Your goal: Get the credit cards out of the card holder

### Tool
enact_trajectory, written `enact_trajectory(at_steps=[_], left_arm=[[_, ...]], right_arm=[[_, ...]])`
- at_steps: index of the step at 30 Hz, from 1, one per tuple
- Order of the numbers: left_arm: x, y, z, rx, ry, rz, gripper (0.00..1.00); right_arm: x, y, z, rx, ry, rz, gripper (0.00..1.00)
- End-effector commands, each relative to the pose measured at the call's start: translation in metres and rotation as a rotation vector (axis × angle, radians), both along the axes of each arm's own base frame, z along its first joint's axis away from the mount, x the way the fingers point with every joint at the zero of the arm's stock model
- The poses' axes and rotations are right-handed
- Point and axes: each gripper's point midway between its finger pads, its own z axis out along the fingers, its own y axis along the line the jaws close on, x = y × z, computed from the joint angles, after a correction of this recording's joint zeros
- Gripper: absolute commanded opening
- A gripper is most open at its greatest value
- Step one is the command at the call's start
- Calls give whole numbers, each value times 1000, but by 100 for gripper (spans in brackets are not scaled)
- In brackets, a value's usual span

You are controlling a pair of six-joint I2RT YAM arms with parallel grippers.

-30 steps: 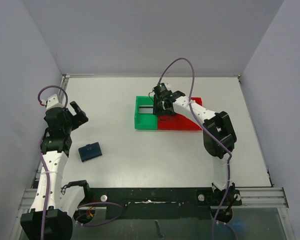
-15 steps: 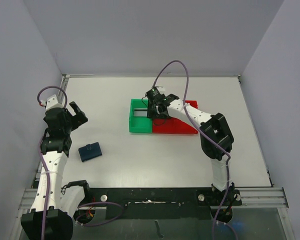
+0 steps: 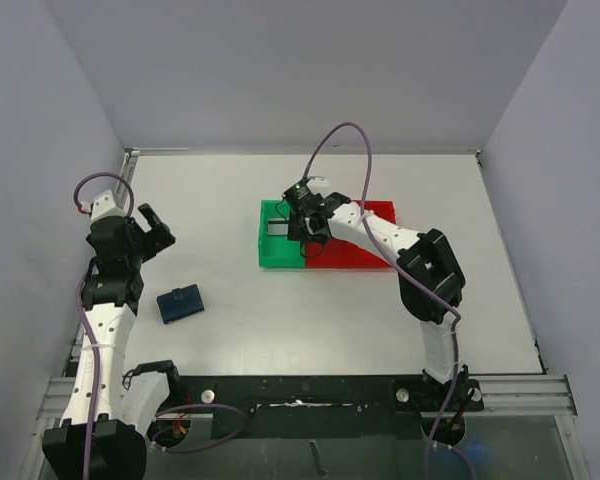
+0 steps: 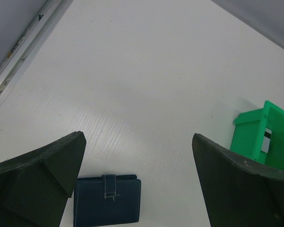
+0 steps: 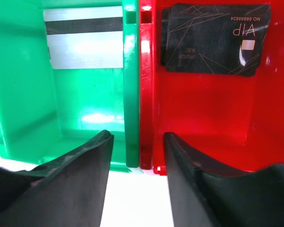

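Observation:
The card holder (image 3: 180,303) is a dark navy wallet lying shut and flat at the table's left, its strap fastened (image 4: 107,201). My left gripper (image 3: 150,228) hangs above and beyond it, open wide (image 4: 137,137) with nothing in it. A silver-grey credit card (image 5: 83,42) with a black stripe lies in the green bin (image 5: 19,94). A black credit card (image 5: 213,38) lies in the red bin (image 5: 203,109). My right gripper (image 5: 137,137) is open at the bins' near edge (image 3: 305,228). Its fingers straddle the two joined middle walls with a gap on each side.
The green bin (image 3: 270,255) and red bin (image 3: 355,258) stand side by side at the table's middle back. The green bin's corner (image 4: 253,137) shows at the right of the left wrist view. A metal rail (image 4: 23,56) runs along the table's left edge.
The two bins have slid a little to the left along with my right gripper, whose jaws have since widened off the middle walls. The left arm and the card holder have not moved.

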Motion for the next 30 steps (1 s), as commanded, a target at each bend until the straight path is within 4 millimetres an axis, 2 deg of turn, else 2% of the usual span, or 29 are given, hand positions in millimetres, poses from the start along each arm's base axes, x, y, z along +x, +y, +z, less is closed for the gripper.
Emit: enact_trajectory(at_steps=[1, 5, 8, 11, 14, 17, 22, 27, 30], left_arm=[[3, 8, 23, 17, -86, 37, 97], [1, 13, 24, 22, -85, 62, 97], [-3, 21, 24, 30, -74, 116, 97], [-11, 35, 26, 44, -65, 204, 97], [-21, 50, 28, 59, -60, 307, 97], [-33, 65, 31, 72, -55, 414, 97], [-44, 70, 36, 77, -65, 463, 98], [-52, 75, 43, 84, -88, 496, 98], [-54, 75, 46, 82, -104, 500, 98]], right_arm=[[13, 12, 68, 100, -150, 36, 51], [11, 17, 91, 136, -187, 88, 59], [5, 34, 109, 206, -228, 178, 62], [-10, 65, 122, 360, -268, 314, 66], [-25, 102, 138, 539, -301, 464, 65], [-40, 141, 146, 625, -322, 628, 67], [-52, 190, 121, 612, -258, 742, 69], [-65, 225, 94, 662, -182, 813, 72], [-78, 250, 67, 646, -111, 877, 75]])
